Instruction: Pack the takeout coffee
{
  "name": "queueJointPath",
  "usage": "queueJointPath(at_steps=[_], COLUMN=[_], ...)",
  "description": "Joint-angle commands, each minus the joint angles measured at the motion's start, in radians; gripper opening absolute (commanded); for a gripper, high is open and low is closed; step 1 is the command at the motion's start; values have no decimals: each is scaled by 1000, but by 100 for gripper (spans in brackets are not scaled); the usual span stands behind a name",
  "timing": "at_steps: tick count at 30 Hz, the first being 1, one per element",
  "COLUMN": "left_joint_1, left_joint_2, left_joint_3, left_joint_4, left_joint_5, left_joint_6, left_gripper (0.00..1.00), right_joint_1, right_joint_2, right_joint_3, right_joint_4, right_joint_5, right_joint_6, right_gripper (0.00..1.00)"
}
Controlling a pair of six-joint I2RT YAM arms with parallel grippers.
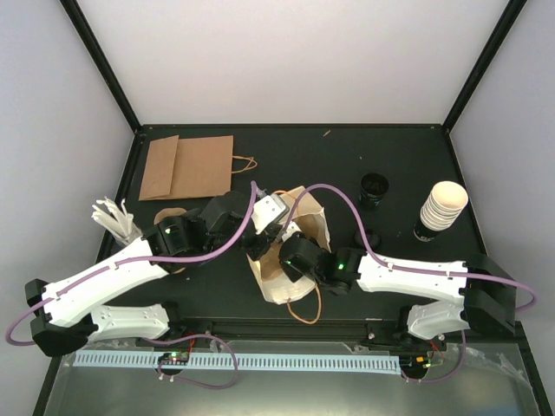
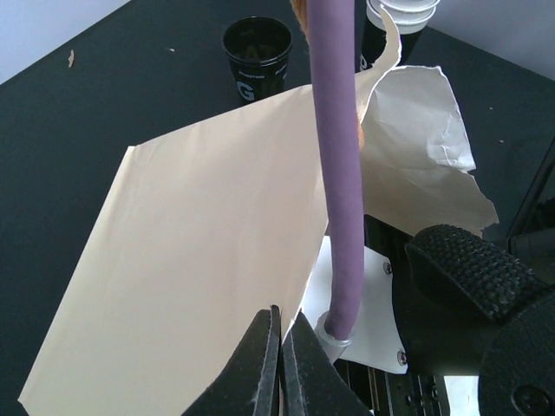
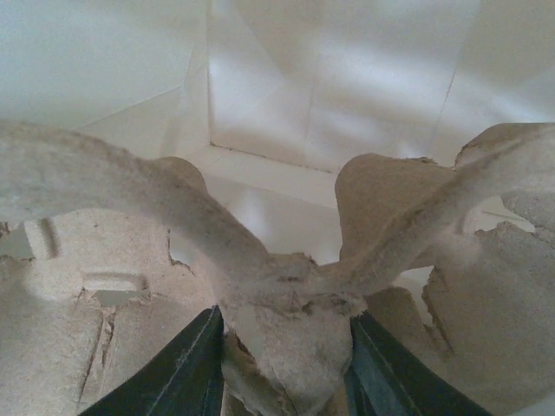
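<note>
1. Top view: the cream paper bag point(image 1: 303, 286) stands open at the centre between the arms.
   - The left gripper point(image 1: 263, 234) is at the bag's left rim. The right gripper point(image 1: 290, 256) reaches down into its mouth.
   - The takeout coffee cups in sight are black ones and a stack of cream paper cups point(image 1: 442, 204). It stands mouth up, well apart from the bag, off to the right and farther back, on the right arm's side.
   - The right arm is clearly the nearer one, but its hand is busy inside the bag.

2. Left wrist view: the left gripper point(image 2: 279, 364) has its jaws all but closed, pinching the edge of the bag point(image 2: 191, 243) and holding that wall up.
   - Beyond the bag, at the top of the frame, are a black cup point(image 2: 257, 52) and the rims of the cup stack point(image 2: 406, 7). The stack lies ahead and to the right of this hand.
   - A purple cable point(image 2: 334, 156) crosses in front.

3. Right wrist view: the right gripper point(image 3: 286, 373) is clamped on the middle web of a pulp cup carrier point(image 3: 286, 295), inside the pale walls of the bag point(image 3: 347, 87).
   - No cup shows in the carrier's pockets that can be seen.
   - In my judgement the carrier must be released before this hand can swing right to the stack.
</note>
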Motion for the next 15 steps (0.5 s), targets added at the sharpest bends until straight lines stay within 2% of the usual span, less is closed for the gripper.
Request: queueJointPath(at_steps=[1,5,15], left_joint_1=[-14,-15,-17], left_joint_2=[7,28,25], left_joint_3=[57,50,70], left_joint_4=[60,59,50], left_joint_5=[58,43,-5], left_joint_6=[-23,-38,-76], left_gripper=[2,2,2], right_joint_1=[3,2,-11], right_joint_2=[-11,37,35], right_joint_3=[28,105,79], right_joint_4=[-38,-155,-150], right_joint_5=[49,47,52], right_joint_6=[25,91,282], right_gripper=[39,39,33])
